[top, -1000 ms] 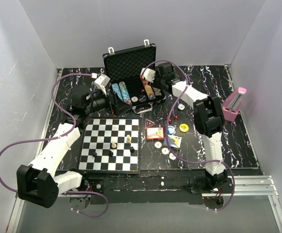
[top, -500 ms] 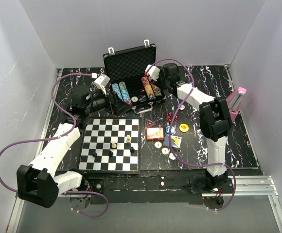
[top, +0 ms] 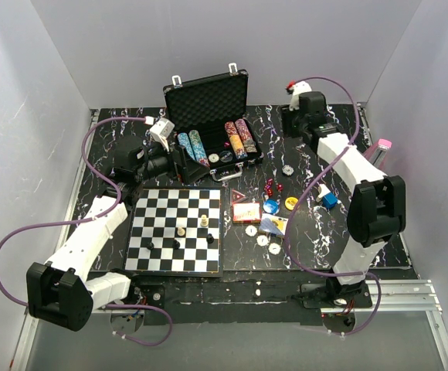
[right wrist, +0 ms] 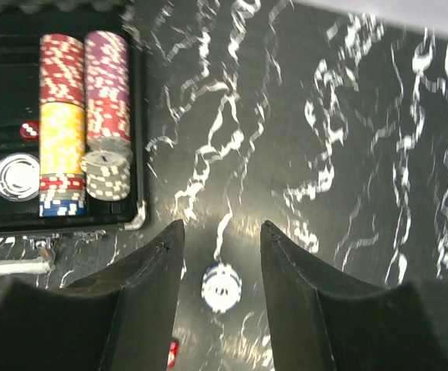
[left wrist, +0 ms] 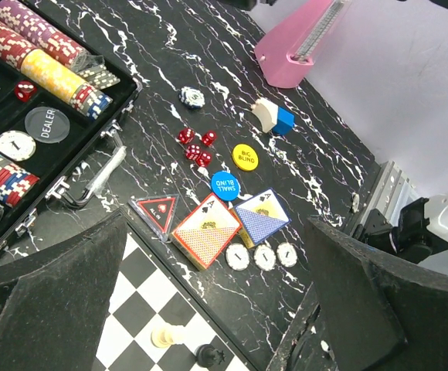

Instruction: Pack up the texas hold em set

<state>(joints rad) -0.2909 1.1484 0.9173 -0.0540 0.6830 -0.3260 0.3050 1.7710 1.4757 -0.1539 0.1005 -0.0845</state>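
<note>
The black briefcase (top: 208, 97) stands open at the back, with chip rows (top: 239, 137) and a dealer button (left wrist: 47, 124) inside. On the table lie red dice (top: 273, 186), two card decks (top: 246, 212), a yellow button (top: 292, 203), a blue button (top: 271, 206), three white chips (top: 263, 240) and a loose blue-white chip (top: 287, 169). My right gripper (top: 290, 124) is open and empty above the table, right of the case; the loose chip (right wrist: 222, 287) shows between its fingers (right wrist: 222, 226). My left gripper (top: 181, 164) is wide open and empty at the case's front left (left wrist: 216, 224).
A chessboard (top: 176, 230) with several pieces lies front left. A pink metronome (top: 384, 144) stands at the right, partly behind the right arm. A blue and white block (top: 328, 199) sits near it. A red triangular marker (top: 239, 196) lies by the decks.
My right gripper has swung away from over the case's right chip rows to the right and back. The left arm has not moved.
</note>
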